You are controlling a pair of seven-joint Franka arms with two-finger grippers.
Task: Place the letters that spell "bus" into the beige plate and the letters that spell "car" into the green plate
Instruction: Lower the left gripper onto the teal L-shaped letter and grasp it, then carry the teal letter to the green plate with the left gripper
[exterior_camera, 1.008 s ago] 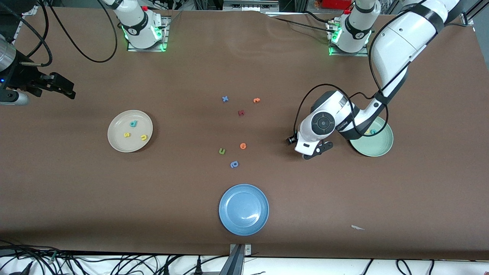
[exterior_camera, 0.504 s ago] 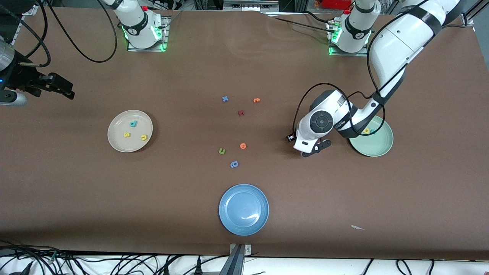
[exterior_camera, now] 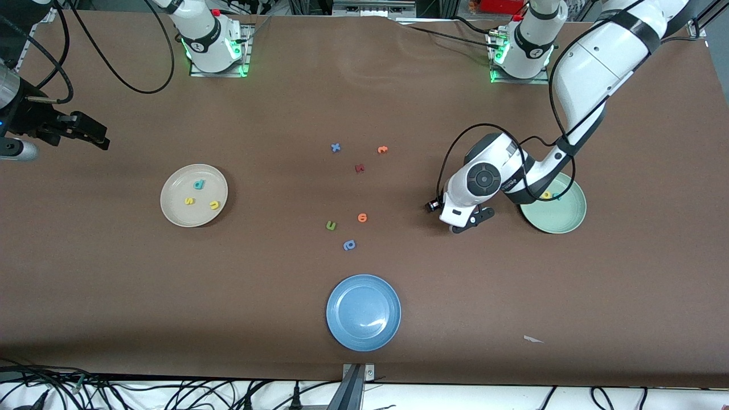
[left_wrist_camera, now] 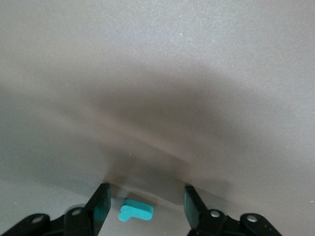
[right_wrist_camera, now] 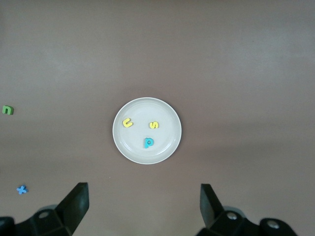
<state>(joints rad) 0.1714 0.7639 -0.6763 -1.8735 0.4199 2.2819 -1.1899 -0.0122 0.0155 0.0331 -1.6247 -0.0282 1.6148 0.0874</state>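
A teal "r" [left_wrist_camera: 136, 211] lies flat on the table between the fingers of my left gripper [left_wrist_camera: 145, 204], which is open and has a gap on each side of the letter. That gripper [exterior_camera: 467, 224] is low on the table beside the green plate [exterior_camera: 561, 222]. The plate holds a yellow "a" [exterior_camera: 545, 195] and a teal "c" [exterior_camera: 556, 197], both partly covered by the arm. The beige plate [exterior_camera: 176, 209] holds a teal "d" [exterior_camera: 199, 184], a yellow "s" [exterior_camera: 189, 200] and a yellow "u" [exterior_camera: 214, 205]. My right gripper [exterior_camera: 91, 134] waits open over bare table at the right arm's end.
In the middle of the table lie a blue "x" [exterior_camera: 335, 147], two orange letters [exterior_camera: 382, 149] [exterior_camera: 362, 217], a dark red letter [exterior_camera: 359, 168], a green "u" [exterior_camera: 331, 225] and a blue stem-and-bowl letter [exterior_camera: 349, 245]. A blue plate [exterior_camera: 342, 330] sits nearest the camera.
My left gripper's fingers have come closer together and the hand has shifted slightly beside the green plate. The right gripper has drifted a little toward the table's end.
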